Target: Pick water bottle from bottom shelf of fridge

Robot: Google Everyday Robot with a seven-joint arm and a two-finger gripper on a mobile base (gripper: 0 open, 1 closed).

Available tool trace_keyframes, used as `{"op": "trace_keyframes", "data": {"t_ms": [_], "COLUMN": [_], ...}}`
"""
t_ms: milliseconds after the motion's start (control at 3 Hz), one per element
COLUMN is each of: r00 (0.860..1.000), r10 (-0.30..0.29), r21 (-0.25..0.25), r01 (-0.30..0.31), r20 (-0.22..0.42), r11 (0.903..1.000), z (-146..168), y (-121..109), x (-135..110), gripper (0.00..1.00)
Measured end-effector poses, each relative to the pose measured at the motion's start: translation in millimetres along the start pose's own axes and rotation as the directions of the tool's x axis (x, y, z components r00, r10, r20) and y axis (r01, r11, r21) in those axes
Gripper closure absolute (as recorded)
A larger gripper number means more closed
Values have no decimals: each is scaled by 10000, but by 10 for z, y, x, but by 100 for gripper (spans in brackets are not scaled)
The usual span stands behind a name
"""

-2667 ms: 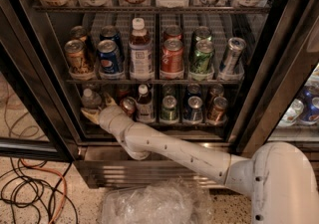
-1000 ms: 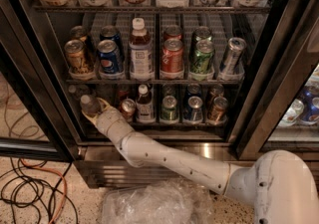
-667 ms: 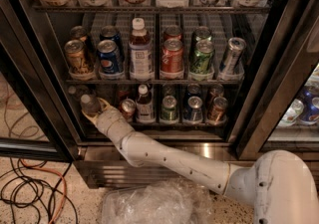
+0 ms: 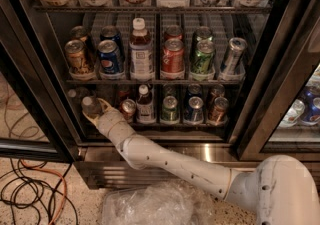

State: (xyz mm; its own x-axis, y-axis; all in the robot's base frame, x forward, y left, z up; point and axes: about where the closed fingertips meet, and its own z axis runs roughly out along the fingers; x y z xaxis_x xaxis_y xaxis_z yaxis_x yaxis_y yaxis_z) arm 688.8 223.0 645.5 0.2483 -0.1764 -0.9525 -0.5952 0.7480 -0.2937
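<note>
The water bottle [image 4: 90, 106], small and clear with a clear cap, stands at the far left of the bottom shelf [image 4: 200, 125] of the fridge [image 4: 210, 153]. My gripper [image 4: 96, 113] is reached into that shelf from the lower right. Its pale fingers [image 4: 105, 104] sit on either side of the bottle and hold its lower part. My white arm [image 4: 175, 164] crosses over the steel base.
A white-capped dark-drink bottle [image 4: 145, 105] and several cans [image 4: 170, 109] stand to the right on the same rack. A copper can [image 4: 128, 109] is close beside my wrist. Black door frames [image 4: 272, 89] flank the opening. Crumpled plastic [image 4: 150, 204] and cables [image 4: 30, 194] lie on the floor.
Since 2.7 s ago my arm has lifted slightly and drawn back a little, with the gripper around the water bottle. Over the last second nothing has visibly moved.
</note>
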Motion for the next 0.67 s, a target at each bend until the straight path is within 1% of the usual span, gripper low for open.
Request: {"op": "trace_keyframes", "data": {"t_ms": [333,667], "r00": [9997,9996], "r10": [7,-15], "r21": [170,197], "r01": [-11,9], "r20": [261,292], "r11": [9999,9998], "z": [50,51], "y": [-139,-144], "x": [-103,-97], "gripper": [100,100]}}
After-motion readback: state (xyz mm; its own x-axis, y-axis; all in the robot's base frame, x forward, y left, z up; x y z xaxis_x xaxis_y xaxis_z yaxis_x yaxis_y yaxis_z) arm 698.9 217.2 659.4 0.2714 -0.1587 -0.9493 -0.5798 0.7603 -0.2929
